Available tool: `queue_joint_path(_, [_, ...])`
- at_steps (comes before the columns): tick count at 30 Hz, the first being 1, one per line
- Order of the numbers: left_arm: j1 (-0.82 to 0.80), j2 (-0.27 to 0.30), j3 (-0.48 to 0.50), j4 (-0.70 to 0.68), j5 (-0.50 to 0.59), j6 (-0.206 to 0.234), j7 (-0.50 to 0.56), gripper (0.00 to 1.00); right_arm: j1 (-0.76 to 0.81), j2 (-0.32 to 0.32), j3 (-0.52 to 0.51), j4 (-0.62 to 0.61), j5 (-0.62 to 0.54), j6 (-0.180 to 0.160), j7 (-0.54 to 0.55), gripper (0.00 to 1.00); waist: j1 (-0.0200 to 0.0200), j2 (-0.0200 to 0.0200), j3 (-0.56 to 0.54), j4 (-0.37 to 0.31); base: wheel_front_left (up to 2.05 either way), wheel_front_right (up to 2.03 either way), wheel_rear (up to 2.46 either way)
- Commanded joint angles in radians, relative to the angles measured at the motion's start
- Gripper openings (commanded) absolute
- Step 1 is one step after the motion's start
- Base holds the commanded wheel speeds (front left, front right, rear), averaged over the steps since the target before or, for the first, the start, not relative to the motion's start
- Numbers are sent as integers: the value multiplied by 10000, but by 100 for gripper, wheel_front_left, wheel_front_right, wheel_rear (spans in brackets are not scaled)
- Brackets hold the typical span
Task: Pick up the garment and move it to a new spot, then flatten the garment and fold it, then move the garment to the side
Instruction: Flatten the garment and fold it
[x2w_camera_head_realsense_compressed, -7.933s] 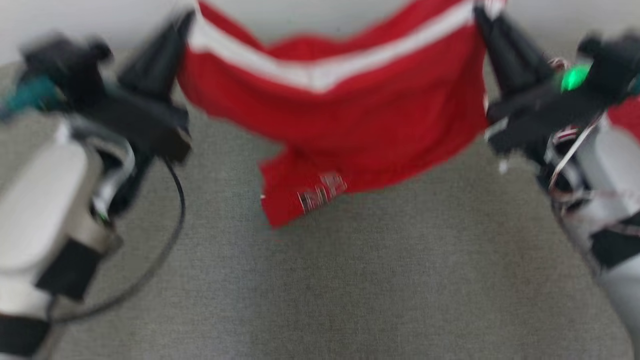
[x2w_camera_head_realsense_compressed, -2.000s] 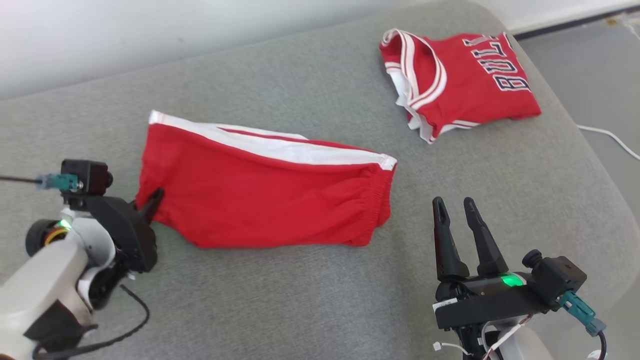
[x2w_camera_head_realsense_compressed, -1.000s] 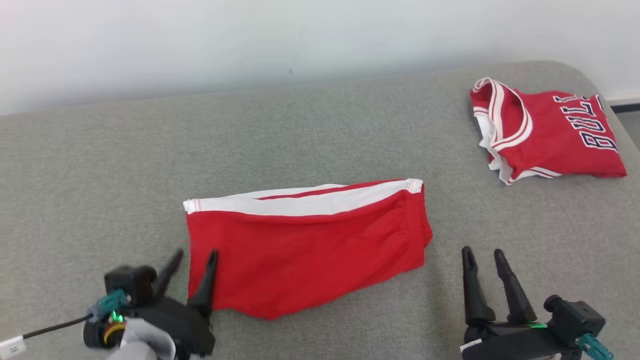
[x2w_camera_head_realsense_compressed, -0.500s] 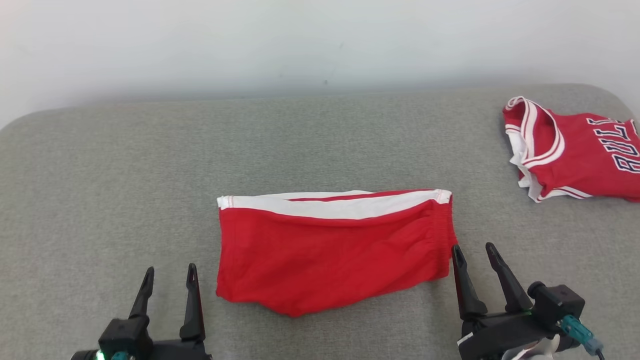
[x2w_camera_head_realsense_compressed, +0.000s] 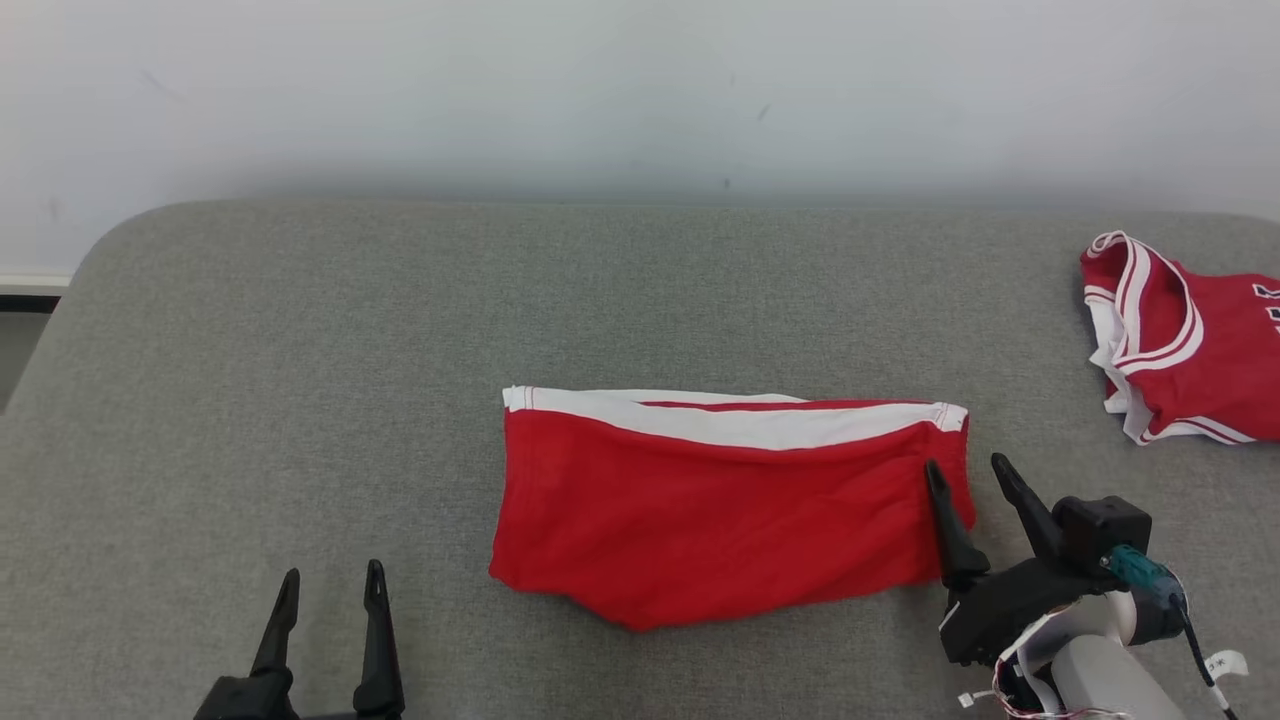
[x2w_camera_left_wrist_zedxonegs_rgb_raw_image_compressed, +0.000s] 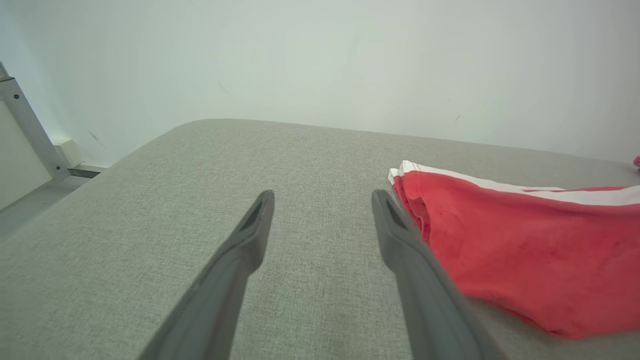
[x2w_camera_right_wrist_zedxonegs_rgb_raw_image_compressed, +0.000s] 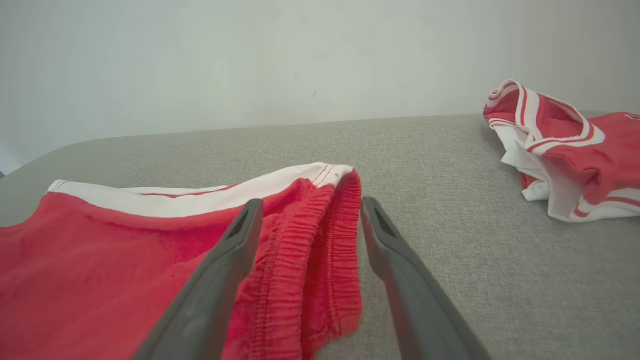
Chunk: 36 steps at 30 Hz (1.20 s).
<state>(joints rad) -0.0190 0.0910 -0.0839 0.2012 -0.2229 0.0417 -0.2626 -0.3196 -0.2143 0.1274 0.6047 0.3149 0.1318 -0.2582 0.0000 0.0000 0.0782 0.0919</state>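
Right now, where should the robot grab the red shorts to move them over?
Probably the gathered waistband at the right end of the red shorts, coming in from the right. That edge is thick and bunched and lies flat on the grey cushion. The open right tool straddles it.

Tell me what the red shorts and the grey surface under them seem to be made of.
The red shorts look like thin knit cloth with a matte finish, perhaps polyester or cotton: they lie in limp creases, and the waistband is gathered like elastic. The grey surface looks like woven upholstery fabric, matte, with a fine visible weave and rounded, padded-looking corners.
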Motion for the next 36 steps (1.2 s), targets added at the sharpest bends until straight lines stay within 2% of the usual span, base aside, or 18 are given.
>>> queue_joint_path(1, [107, -92, 105, 28, 148, -105, -27, 100, -243, -56, 19, 341, 39, -29, -12, 100, 0, 0, 15, 137, 0, 0, 0])
queue_joint_path(9, [-53, -333, 455, 202, 489, -586, -27, 100, -1401, -66, 316, 2753, 107, -29, 108, 100, 0, 0, 155, 343, 0, 0, 0])
queue_joint_path(13, [-99, -389, 486, 287, 593, -680, -27, 100, -1734, 43, 397, 3730, 422, -29, 177, 100, 0, 0, 182, 439, 0, 0, 0])
queue_joint_path(21, [-232, -413, 369, 419, 548, -799, -27, 100, -2136, 225, 788, 4642, 1349, -29, 520, 100, 0, 0, 241, 602, 0, 0, 0])
queue_joint_path(22, [-234, -412, 342, 430, 504, -792, -27, 100, -2174, 246, 893, 4713, 1513, -28, 613, 77, 0, 0, 244, 615, 0, 0, 0])
queue_joint_path(23, [-235, -412, 312, 445, 472, -780, -27, 100, -2190, 268, 959, 4750, 1727, -28, 706, 45, 0, 0, 243, 628, 0, 0, 0])
queue_joint_path(24, [-234, -411, 281, 459, 441, -767, -27, 100, -2197, 287, 1023, 4762, 1926, -28, 790, 7, 0, 0, 239, 637, 0, 0, 0])
queue_joint_path(25, [-225, -412, 254, 484, 402, -750, -27, 100, -2194, 295, 1113, 4774, 2146, -28, 925, 0, 0, 0, 226, 644, 0, 0, 0])
queue_joint_path(29, [-94, -414, 243, 574, 258, -715, -27, 100, -2149, -85, 1676, 4525, 2940, -29, 1121, 0, 0, 0, 88, 543, 0, 0, 0])
queue_joint_path(36, [145, -412, 192, 559, 111, -622, -28, 100, -2082, -1293, 2412, 3861, 3760, -29, 1106, 0, 0, 0, -200, 157, 0, 0, 0])
